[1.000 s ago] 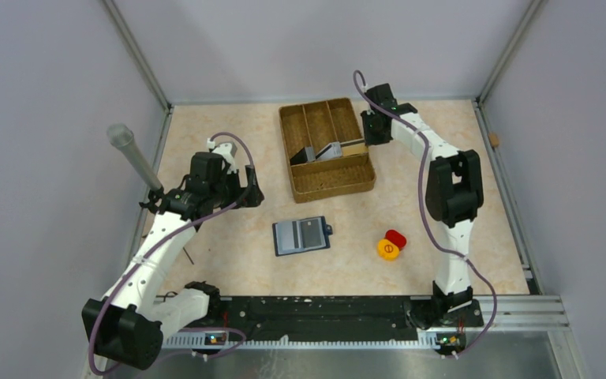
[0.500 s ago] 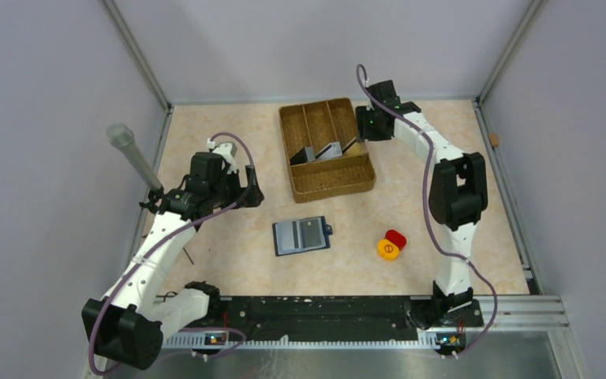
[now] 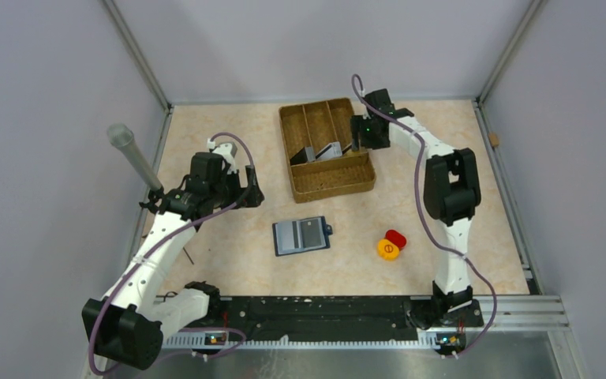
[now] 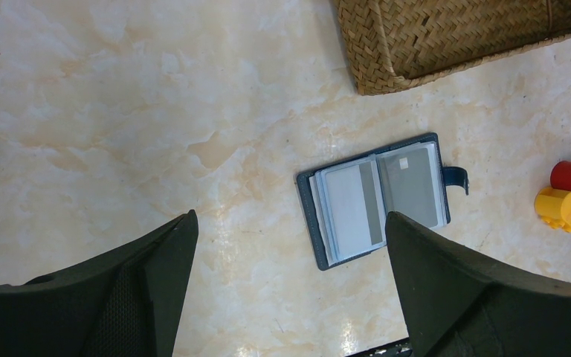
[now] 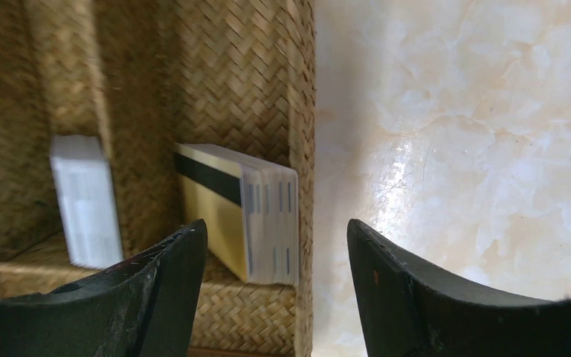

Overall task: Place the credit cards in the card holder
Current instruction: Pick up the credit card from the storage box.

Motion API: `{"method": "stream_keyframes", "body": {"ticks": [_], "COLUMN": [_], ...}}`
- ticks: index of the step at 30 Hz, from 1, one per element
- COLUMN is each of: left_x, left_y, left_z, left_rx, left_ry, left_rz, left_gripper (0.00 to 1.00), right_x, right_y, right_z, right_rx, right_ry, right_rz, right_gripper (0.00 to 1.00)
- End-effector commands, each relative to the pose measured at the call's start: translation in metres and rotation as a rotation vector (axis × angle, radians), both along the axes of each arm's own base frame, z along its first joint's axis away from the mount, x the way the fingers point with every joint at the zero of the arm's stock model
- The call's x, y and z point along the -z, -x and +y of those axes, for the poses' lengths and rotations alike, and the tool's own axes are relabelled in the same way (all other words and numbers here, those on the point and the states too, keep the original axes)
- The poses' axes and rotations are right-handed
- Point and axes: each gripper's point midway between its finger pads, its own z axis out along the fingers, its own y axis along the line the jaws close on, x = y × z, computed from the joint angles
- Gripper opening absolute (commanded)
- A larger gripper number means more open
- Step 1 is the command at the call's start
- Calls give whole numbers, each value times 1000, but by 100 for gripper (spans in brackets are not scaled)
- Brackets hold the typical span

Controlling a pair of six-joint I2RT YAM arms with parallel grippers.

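The card holder (image 3: 302, 235) lies open on the table, dark blue with grey cards in its clear slots (image 4: 375, 197). More credit cards (image 3: 331, 150) stand in stacks inside the brown woven tray (image 3: 327, 183). In the right wrist view, one stack with a yellow face and a black stripe (image 5: 256, 216) leans against the tray's right wall. My right gripper (image 5: 275, 253) is open just short of that stack, its fingers either side of it and the wall, touching nothing. My left gripper (image 4: 290, 238) hangs open above the bare table left of the card holder.
A red and a yellow round piece (image 3: 390, 245) sit right of the card holder. A grey tube (image 3: 132, 155) slants up at the far left. A second, white stack (image 5: 85, 197) stands in the tray's neighbouring compartment. Frame rails border the table.
My right gripper's jaws have spread wide and its wrist has shifted slightly left toward the tray's right wall. The left arm and the card holder have not moved.
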Motion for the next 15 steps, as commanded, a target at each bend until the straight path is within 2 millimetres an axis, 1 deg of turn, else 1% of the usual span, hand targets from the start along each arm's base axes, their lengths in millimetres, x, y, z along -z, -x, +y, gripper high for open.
{"method": "stream_keyframes", "body": {"ticks": [1, 3, 5, 15], "left_x": [-1, -1, -2, -2], "left_y": [-6, -6, -6, -5], "left_z": [-1, -1, -1, -1], "left_rx": [7, 8, 8, 9], "left_ry": [2, 1, 1, 5], "left_rz": [-24, -24, -26, -27], "left_gripper": [99, 99, 99, 99], "right_x": [10, 12, 10, -27], "right_y": [-11, -11, -11, -12], "right_z": [0, -5, -10, -24], "right_rx": [7, 24, 41, 73], "right_ry": [51, 74, 92, 83], "right_rz": [-13, -9, -16, -74], "right_gripper": [68, 68, 68, 68]}}
